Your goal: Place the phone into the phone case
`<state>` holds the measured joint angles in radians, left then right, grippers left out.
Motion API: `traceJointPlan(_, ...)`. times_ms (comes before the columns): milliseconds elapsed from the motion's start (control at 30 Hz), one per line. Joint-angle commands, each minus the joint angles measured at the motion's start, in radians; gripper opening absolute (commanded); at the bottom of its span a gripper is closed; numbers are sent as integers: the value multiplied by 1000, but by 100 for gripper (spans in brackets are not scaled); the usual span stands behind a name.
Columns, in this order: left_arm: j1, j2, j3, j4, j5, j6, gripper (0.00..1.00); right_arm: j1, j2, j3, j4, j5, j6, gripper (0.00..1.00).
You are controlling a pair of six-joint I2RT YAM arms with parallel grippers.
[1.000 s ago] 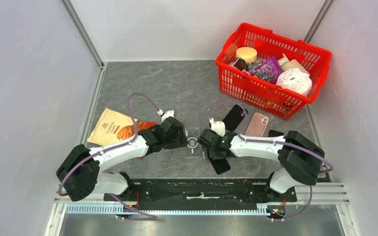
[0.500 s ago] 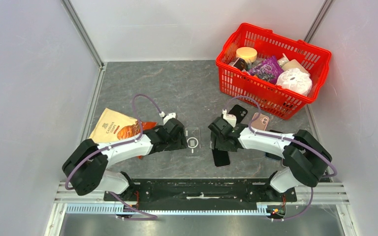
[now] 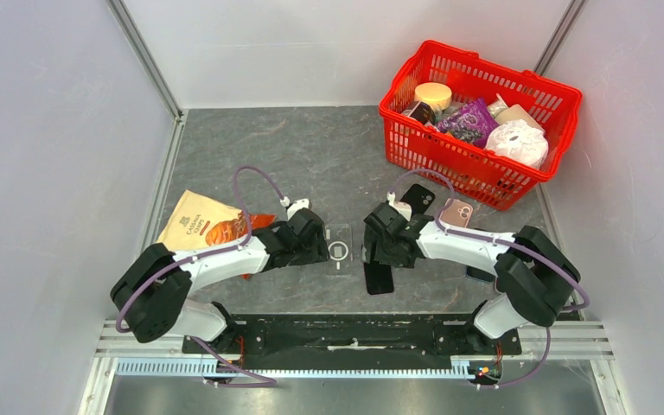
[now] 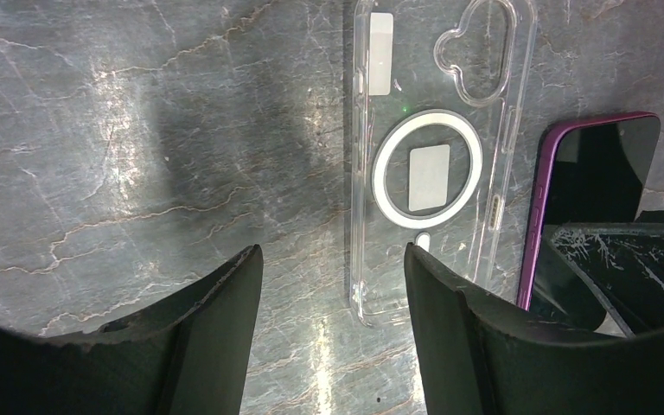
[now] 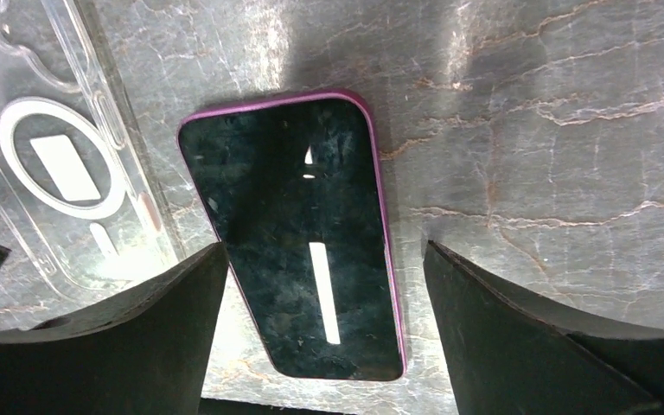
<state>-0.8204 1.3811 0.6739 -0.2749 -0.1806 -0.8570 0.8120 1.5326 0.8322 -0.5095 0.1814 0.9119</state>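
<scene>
The clear phone case (image 3: 338, 248) with a white ring lies flat on the grey table between the arms; it also shows in the left wrist view (image 4: 437, 164) and in the right wrist view (image 5: 60, 181). The phone (image 3: 379, 278), dark screen up with a purple rim, lies just right of the case (image 5: 298, 233) (image 4: 592, 194). My left gripper (image 3: 318, 245) (image 4: 330, 259) is open and empty at the case's left edge. My right gripper (image 3: 382, 244) (image 5: 324, 251) is open, its jaws standing on either side of the phone without closing on it.
A red basket (image 3: 484, 164) of groceries stands at the back right. A black phone (image 3: 418, 199) and a pink phone (image 3: 455, 213) lie in front of it. A chips bag (image 3: 199, 226) lies at the left beside the left arm.
The left gripper has stayed beside the case. The right gripper went back-right, then settled over the phone. The phone has shifted slightly left and straightened beside the case.
</scene>
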Motion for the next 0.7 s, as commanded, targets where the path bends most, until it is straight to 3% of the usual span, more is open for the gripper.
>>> traceJointPlan(0,-2,-20,-10,25,-18,-3,67,29,-47,-54,-30,42,-30,93)
traceJointPlan(267,0,-35,-13,13,-36,3,67,171,-57,-53,-56,178,-14,97)
traceJointPlan(667,1,-40,-19,11,-37,1,67,228,-185,-94,-16,219,15,97)
